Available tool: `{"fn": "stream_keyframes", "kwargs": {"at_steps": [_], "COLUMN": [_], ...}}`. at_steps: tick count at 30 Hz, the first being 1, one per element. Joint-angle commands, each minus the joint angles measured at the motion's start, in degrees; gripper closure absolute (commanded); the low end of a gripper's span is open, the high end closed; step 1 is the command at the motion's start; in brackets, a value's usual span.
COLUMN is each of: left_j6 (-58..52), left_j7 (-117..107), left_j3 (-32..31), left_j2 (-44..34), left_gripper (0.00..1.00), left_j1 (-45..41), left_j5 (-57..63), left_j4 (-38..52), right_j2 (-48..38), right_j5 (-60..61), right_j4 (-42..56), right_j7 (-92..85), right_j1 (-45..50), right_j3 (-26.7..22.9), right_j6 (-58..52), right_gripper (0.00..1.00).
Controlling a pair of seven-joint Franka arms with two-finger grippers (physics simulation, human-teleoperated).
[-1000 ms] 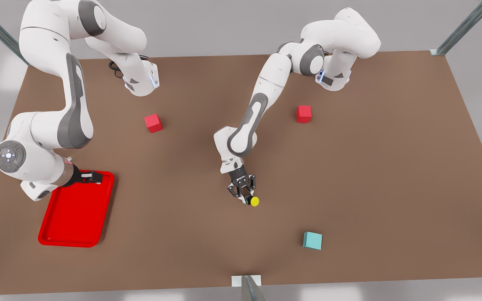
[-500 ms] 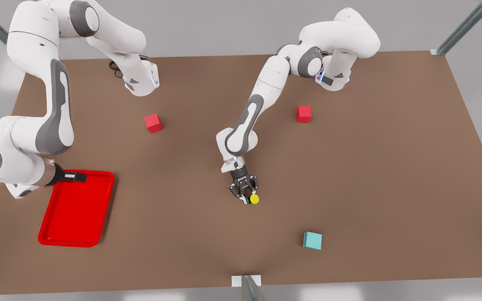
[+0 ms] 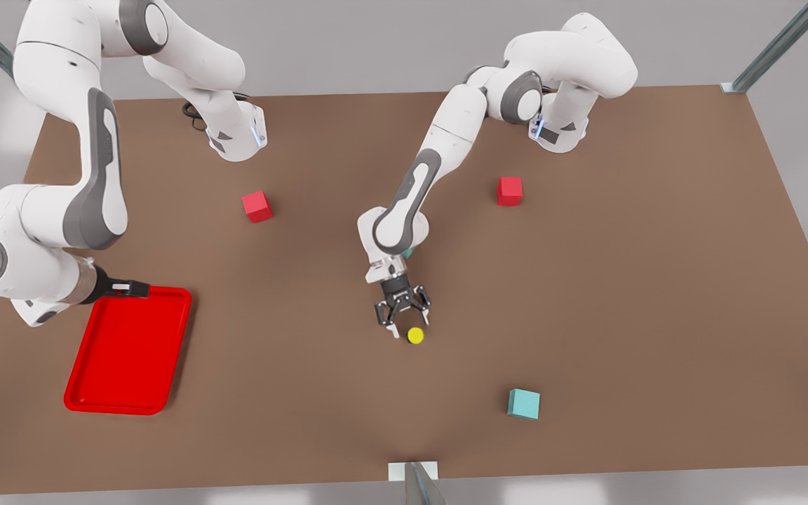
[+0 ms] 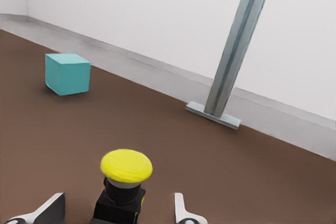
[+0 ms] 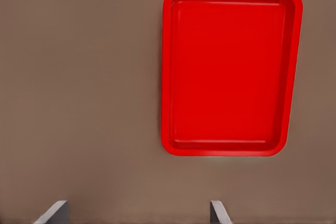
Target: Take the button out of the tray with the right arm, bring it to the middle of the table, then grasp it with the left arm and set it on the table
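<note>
1. Button [image 3: 415, 336] sits upright on the tabletop [image 3: 621, 294] near its middle, yellow cap up, dark boxy base down. Nothing touches it. Also seen at [image 4: 125, 187].
2. Left hand [image 3: 402, 319] is just beside the button, on its far side in the front view. Fingers spread wide, button free between and ahead of the fingertips [image 4: 181, 211].
3. Left arm reaches out from the far edge toward the middle, forearm sloped down, hand pointing down and a bit toward the near edge.
4. Right hand [image 3: 130, 287] hovers over the far edge of the tray [image 3: 127, 351], at the front view's left. Fingers wide apart in the right wrist view, holding nothing. Tray also at [image 5: 231, 69]. This arm waits.
5. Right arm is folded, elbow high, wrist low; its camera looks straight down on the tray.
6. Handling, my guess: button is tiny, light, rigid. Cap is rounded and smooth, likely to slip, so poor for pinching. Flat sides of the base are the better hold. It may tip if nudged at the cap, since the base is small.
7. Stage, my guess: button looks set down already, out of the tray and mid-tabletop. Left hand only has to lift clear without clipping the cap.
8. Others: two red cubes [image 3: 257, 206], [image 3: 509, 191] far side, a teal cube [image 3: 523, 404] near side, all well apart from the button.
</note>
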Motion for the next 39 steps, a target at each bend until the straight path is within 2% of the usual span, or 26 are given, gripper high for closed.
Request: {"fn": "stream_keyframes", "kwargs": {"at_steps": [1,5,7,10,12,13,15,16,17,19,20,21,22,23,28,39], "left_j6": [-0.47,-0.64,-0.64,-0.55,-1.08,-7.84,-20.66,-28.48,-42.38,-46.87,-48.02,-47.4,-39.8,-35.89,-38.87,-39.67], "left_j7": [0.48,0.83,2.59,4.16,13.91,30.68,72.21,96.06,124.11,142.42,141.46,140.75,140.84,140.84,141.37,141.28], "left_j3": [-0.45,-1.06,-3.08,-3.61,-4.23,-4.4,-4.49,-4.4,-4.4,-4.4,-16.19,-30.07,-30.15,-30.16,-30.77,-30.95], "left_j2": [-1.43,-3.36,-8.63,-11.8,-20.15,-26.91,-38.94,-44.05,-44.94,-48.45,-51.87,-56.8,-64.24,-66.91,-66.91,-67.0], "left_gripper": [0.0,0.0,0.0,0.0,0.0,0.0,0.0,0.0,0.0,0.0,0.0,0.0,0.0,0.0,0.0,0.0], "left_j1": [-0.32,-1.11,-1.02,-0.58,-0.05,1.09,10.3,18.13,29.12,39.05,51.65,64.11,64.02,64.37,64.28,64.11], "left_j5": [-0.68,-2.7,-3.14,-4.9,-13.68,-25.62,-45.04,-56.47,-61.68,-67.12,-67.13,-65.99,-60.64,-60.27,-59.66,-58.78], "left_j4": [-0.67,-1.29,-4.89,-6.56,-10.34,-10.61,-9.9,-8.68,-2.26,-1.91,-3.22,-8.49,-19.6,-24.76,-24.84,-25.11], "right_j2": [0.16,0.34,0.95,0.95,0.95,0.95,0.95,0.95,0.95,0.95,1.04,0.34,-0.45,-1.42,-3.97,-3.53], "right_j5": [-0.14,0.3,0.3,0.21,0.21,0.21,0.04,-0.05,-0.14,-0.14,-0.14,-0.14,-0.05,-0.05,-0.14,-0.14], "right_j4": [-0.04,0.31,0.4,0.4,0.4,0.31,0.31,0.31,0.31,0.22,0.13,-0.13,-0.39,-0.39,-1.36,-0.92], "right_j7": [-0.47,0.06,-0.11,-0.38,-0.47,-0.64,-0.64,-0.56,-0.64,-0.64,-0.64,-0.64,-0.55,-0.56,-0.03,0.32], "right_j1": [0.61,0.17,0.08,0.08,0.08,-0.01,-0.01,-0.01,-0.01,-0.01,-0.01,-0.27,-0.71,-0.62,-0.53,-0.45], "right_j3": [0.03,0.21,0.21,0.21,0.21,0.21,0.21,0.12,0.12,0.12,0.12,0.12,0.21,0.21,0.21,0.21], "right_j6": [-0.91,-0.56,-0.56,-0.82,-0.91,-1.0,-1.0,-1.0,-1.0,-0.91,-0.91,-0.82,-0.82,-0.91,-1.79,-2.49], "right_gripper": [0.0,0.0,0.0,0.0,0.0,0.0,0.0,0.0,0.0,0.0,0.0,0.0,0.0,0.0,0.0,0.0]}}
